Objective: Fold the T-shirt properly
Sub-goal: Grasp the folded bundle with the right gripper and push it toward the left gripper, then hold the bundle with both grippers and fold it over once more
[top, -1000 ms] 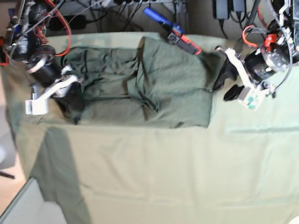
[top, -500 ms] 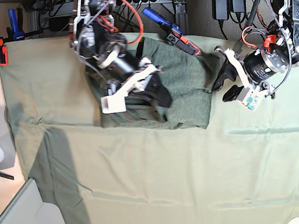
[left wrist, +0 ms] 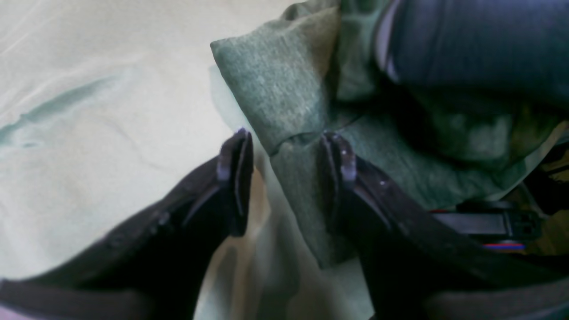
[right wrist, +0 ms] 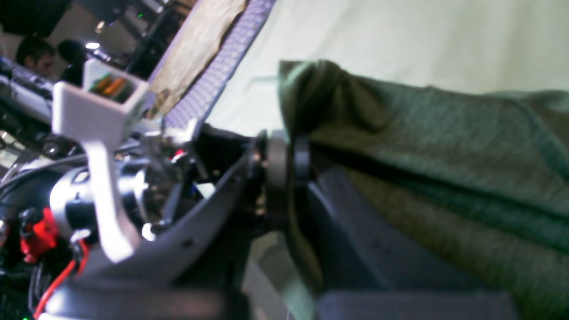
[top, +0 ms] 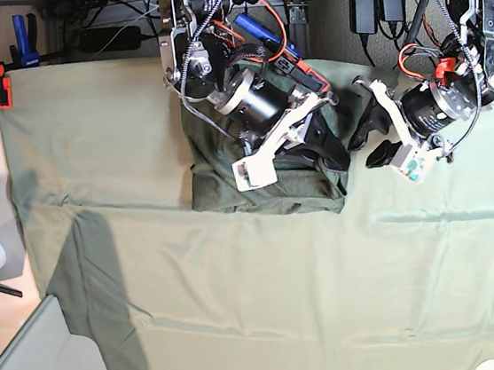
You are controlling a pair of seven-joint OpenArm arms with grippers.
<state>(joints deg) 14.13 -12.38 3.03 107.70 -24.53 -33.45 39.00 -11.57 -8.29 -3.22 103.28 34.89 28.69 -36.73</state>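
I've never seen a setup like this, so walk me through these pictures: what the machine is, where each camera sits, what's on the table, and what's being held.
This is a robot with two arms. One picture looks down from above; the other two come from cameras on the wrists. A pale green table cloth covers the table, and a darker olive T-shirt lies on it, partly folded over. The right gripper has its fingers pinched on a bunch of the shirt. The left gripper has its fingers apart, with nothing between them. Cables and power bricks lie behind.

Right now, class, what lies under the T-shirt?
The paler table cloth lies under the T-shirt, showing all round it. What the shirt's folded layers hide beneath the right gripper cannot be seen.
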